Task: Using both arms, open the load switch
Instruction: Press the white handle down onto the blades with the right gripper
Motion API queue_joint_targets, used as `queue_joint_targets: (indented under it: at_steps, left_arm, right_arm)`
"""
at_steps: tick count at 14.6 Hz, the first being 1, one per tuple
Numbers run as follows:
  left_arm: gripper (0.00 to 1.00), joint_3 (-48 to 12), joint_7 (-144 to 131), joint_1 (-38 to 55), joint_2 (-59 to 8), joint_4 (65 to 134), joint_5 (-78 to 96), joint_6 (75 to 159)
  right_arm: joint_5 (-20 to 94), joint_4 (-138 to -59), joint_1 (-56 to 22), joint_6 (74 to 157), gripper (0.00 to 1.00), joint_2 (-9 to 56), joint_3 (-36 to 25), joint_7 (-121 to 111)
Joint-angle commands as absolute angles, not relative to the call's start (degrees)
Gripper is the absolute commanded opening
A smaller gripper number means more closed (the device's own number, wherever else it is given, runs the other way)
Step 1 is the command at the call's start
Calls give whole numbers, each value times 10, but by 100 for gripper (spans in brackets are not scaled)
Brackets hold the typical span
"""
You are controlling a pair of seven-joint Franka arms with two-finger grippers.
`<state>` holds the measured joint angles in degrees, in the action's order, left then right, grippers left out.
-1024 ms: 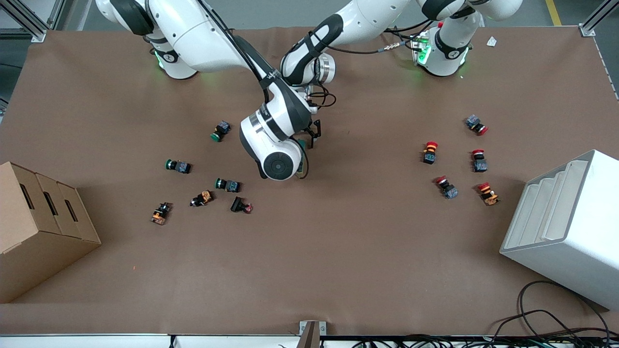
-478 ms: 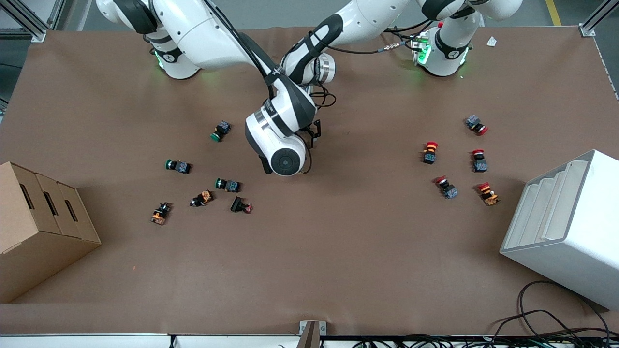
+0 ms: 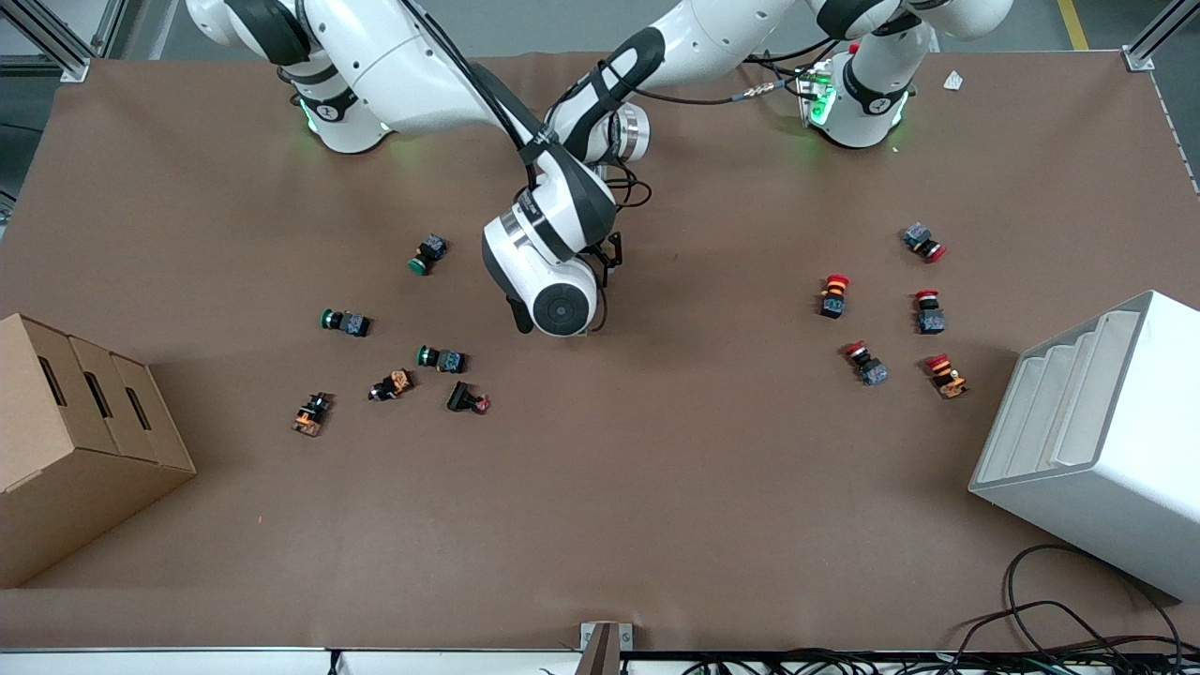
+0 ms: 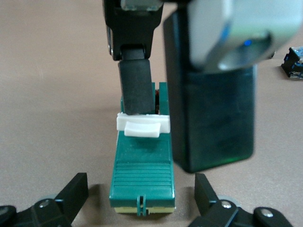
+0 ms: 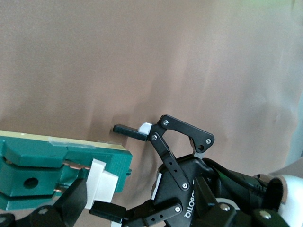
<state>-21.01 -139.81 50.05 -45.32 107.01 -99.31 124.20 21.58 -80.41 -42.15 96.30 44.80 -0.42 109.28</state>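
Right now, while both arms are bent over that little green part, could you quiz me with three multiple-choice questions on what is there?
1. Where is the load switch?
A. In the cardboard box
B. On the middle of the table, between the two grippers
C. In the white bin

2. What colour is the switch's lever?
A. White
B. Red
C. Orange

3. How is the left gripper?
A. Shut on a red push button
B. Parked at its base
C. Open, a finger on each side of the switch's end

Answers:
1 B: the left wrist view shows the load switch lying on the table, with the right gripper at its lever end.
2 A: the lever is white against the dark green body.
3 C: the left gripper straddles the switch's end without clamping it.
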Motion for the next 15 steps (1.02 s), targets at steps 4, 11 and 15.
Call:
queue_joint_targets:
  at_steps: [4,11,15]
  left_arm:
    - [99,-210,-1412,507,-483,1056,-1001,1250]
    - [99,-210,-1412,506,-483,1055,-1000,1250]
    - [99,-210,-1412,506,-483,1055,-1001,1250]
  right_arm:
    - [222,-819,-432,978,100,445,-8,1100]
    - [219,-818,-433,977,100,443,-8,1099]
    - [218,-823,-443,983,100,444,-9,1099]
